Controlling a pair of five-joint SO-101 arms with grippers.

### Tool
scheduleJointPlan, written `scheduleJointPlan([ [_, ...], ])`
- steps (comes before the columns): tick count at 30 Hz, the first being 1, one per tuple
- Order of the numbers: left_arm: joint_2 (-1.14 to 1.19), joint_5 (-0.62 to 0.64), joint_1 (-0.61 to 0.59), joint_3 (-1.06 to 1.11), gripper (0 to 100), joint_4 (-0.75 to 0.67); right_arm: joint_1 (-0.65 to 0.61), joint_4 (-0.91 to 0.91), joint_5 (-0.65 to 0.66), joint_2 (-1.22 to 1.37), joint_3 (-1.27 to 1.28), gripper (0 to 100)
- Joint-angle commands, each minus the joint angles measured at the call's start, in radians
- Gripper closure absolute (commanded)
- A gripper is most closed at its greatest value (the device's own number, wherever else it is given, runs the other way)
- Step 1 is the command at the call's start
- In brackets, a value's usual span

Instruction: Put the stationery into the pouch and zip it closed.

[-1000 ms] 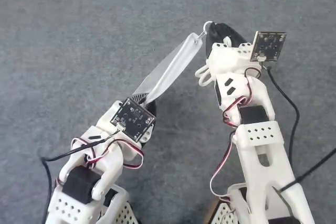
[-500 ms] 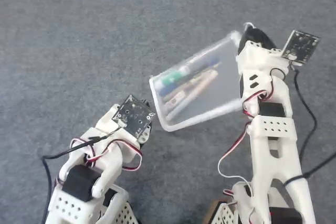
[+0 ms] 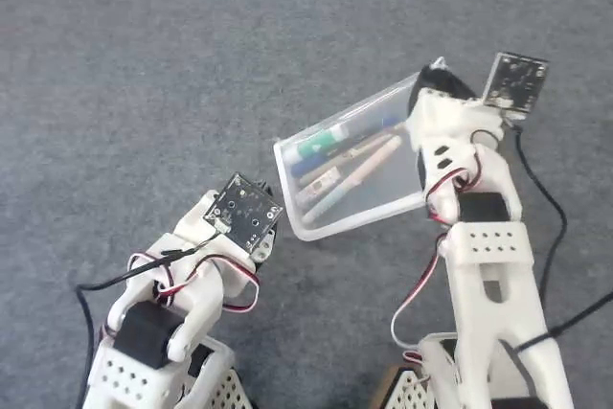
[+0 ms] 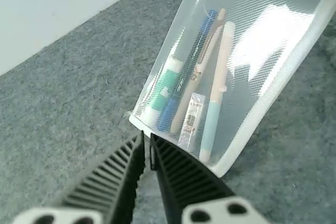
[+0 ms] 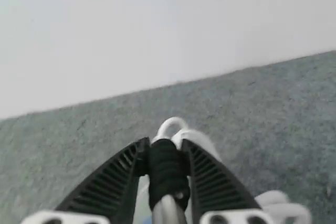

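The clear pouch (image 3: 369, 165) lies slanted between the two arms, with several pens and a green-capped marker (image 3: 321, 146) inside it. In the left wrist view the pouch (image 4: 262, 40) shows the same pens (image 4: 212, 114) through its wall. My left gripper (image 4: 147, 137) is shut, its tips pinching the edge of the pouch's short end near a corner. In the high view the left gripper (image 3: 276, 193) sits at that near end. My right gripper (image 5: 165, 148) is shut on the black zipper pull (image 5: 165, 174) at the pouch's far corner (image 3: 431, 79), where a white ring (image 5: 170, 127) sticks out.
Grey carpet-like cloth (image 3: 144, 93) covers the table, with a pale wall (image 5: 157, 24) behind its far edge. Both arm bases (image 3: 163, 361) stand at the near edge. A black cable (image 3: 541, 198) runs down beside the right arm.
The pouch, stretched edge-on between the grippers a second ago, has turned flat so the pens show. The right gripper swung right with the zipper pull, then back a little. The left arm stayed put.
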Motion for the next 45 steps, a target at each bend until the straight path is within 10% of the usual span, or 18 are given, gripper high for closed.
scheduleJointPlan([
  [1, -0.021, -0.003, 0.006, -0.025, 99, 0.005, -0.076, 0.128, 0.020, -0.113, -0.052, 77.8],
  [22, -0.021, 0.068, -0.074, -0.027, 89, -0.003, -0.199, 0.294, 0.021, -0.226, -0.040, 92.4],
  [34, -0.028, 0.107, -0.144, -0.030, 99, -0.054, -0.200, 0.298, 0.104, -0.226, -0.038, 99.1],
  [45, -0.393, 0.167, -0.239, 0.062, 99, -0.038, -0.199, 0.302, 0.104, -0.226, -0.035, 99.1],
])
